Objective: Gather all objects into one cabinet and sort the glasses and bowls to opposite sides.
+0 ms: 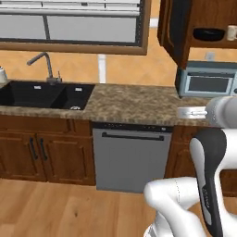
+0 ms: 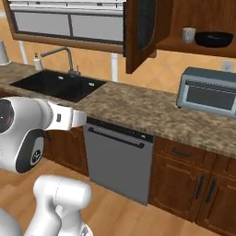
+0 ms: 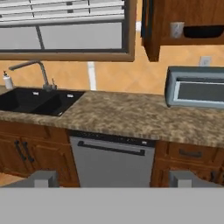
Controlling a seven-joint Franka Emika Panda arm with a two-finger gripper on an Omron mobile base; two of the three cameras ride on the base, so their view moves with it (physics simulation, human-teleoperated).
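Observation:
The reddish-brown wall cabinet (image 2: 203,14) hangs at the upper right, its mesh-panel door (image 2: 140,32) swung open. On its shelf sit a wide black bowl (image 2: 213,38) (image 1: 208,34) (image 3: 203,31) and, beside it, a small pale mug (image 2: 188,34) (image 1: 231,32) (image 3: 176,29). The two stand close together but apart. My gripper (image 3: 113,180) is open, with nothing between its fingertips (image 3: 43,178). It is held well back from the counter and far below the shelf.
A grey toaster oven (image 2: 207,94) stands on the speckled counter (image 2: 138,108) under the cabinet. The black sink (image 1: 41,95) with its faucet (image 1: 46,65) lies to the left. A dishwasher (image 1: 132,157) and wooden base cabinets (image 2: 184,179) front the counter.

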